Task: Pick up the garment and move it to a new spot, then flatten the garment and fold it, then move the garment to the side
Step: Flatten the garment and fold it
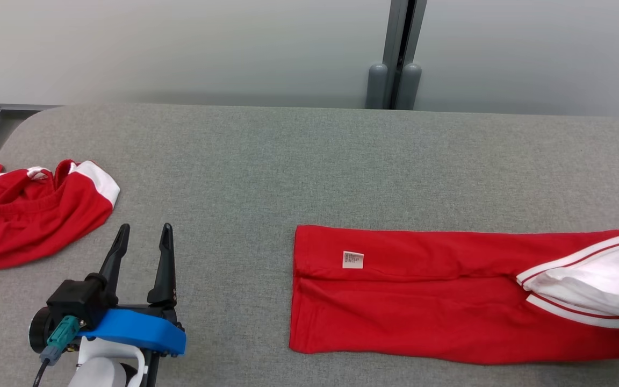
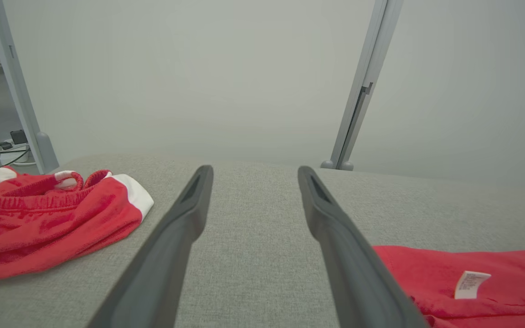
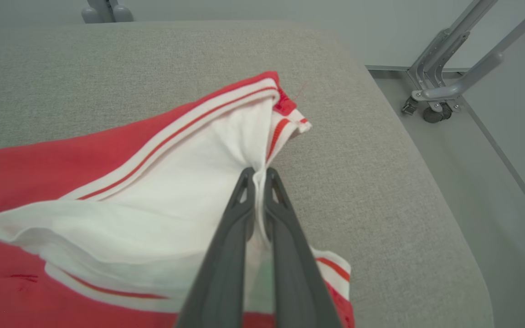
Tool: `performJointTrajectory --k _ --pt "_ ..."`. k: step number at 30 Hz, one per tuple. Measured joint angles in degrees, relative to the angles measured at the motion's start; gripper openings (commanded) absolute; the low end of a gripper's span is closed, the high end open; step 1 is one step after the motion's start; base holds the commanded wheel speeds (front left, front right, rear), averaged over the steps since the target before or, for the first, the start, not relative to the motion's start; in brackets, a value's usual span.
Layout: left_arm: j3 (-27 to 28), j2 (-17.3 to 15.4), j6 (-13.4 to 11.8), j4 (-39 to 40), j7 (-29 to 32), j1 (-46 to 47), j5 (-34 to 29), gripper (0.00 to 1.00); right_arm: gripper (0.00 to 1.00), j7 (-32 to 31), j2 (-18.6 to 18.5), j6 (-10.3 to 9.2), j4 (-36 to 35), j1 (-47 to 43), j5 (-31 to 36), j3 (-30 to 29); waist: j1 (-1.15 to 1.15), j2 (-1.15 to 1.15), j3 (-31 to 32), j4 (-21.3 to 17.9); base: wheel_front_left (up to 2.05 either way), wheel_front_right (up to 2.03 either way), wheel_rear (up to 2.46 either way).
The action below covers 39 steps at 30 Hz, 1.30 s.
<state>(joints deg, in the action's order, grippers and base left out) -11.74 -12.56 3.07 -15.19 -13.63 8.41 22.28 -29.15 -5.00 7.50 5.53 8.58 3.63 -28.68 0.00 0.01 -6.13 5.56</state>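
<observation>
pinching white hem of garment, right claw closed on cloth near worktop right end. garment flat across worktop right half. left claw open above worktop left half. fabric judged light, limp; hold at hem corners.

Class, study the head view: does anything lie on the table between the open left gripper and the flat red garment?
Nothing visible does: bare grey table separates the left gripper from the flat red garment. The crumpled red garment lies off on the gripper's other side.
</observation>
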Motion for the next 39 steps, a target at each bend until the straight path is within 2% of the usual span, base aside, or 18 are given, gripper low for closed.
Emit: performJointTrajectory --k 5,11,15,21,26,39 --pt "-0.26 -0.14 -0.05 0.26 0.77 0.51 0.10 1.00 0.00 -1.51 0.52 0.00 -4.14 -1.41 -0.24 7.03 0.00 0.00 0.89 -0.33 0.00 0.00 0.00" --pt "-0.71 -0.20 -0.08 0.75 0.96 0.29 0.40 1.00 0.00 -2.54 1.75 -0.01 -5.75 -2.87 -2.81 23.54 -0.01 0.00 1.22 -0.44 0.00 0.00 0.00" --pt "-1.12 -0.18 -0.07 0.98 1.01 0.01 0.54 1.00 0.00 -2.11 2.09 -0.01 -2.08 -0.20 -5.81 32.95 0.00 -0.01 0.75 -0.24 0.00 0.00 0.00" --pt "-2.38 0.56 0.46 0.79 1.14 0.79 0.87 1.00 0.00 0.65 2.12 -0.01 6.66 6.39 -12.63 42.33 0.00 -0.01 -0.23 1.81 0.00 0.00 0.00" --pt "-3.15 0.59 0.97 -0.19 0.99 1.97 0.91 1.00 0.00 2.75 2.18 -0.01 12.61 10.31 -15.49 47.14 0.00 0.00 -1.33 4.17 0.00 0.00 0.00" --pt "-4.05 1.29 1.27 -2.03 0.15 3.36 1.11 1.00 0.00 7.19 2.16 -0.01 24.74 15.29 -21.82 52.23 0.00 -0.01 -2.42 7.11 0.00 0.00 0.00"
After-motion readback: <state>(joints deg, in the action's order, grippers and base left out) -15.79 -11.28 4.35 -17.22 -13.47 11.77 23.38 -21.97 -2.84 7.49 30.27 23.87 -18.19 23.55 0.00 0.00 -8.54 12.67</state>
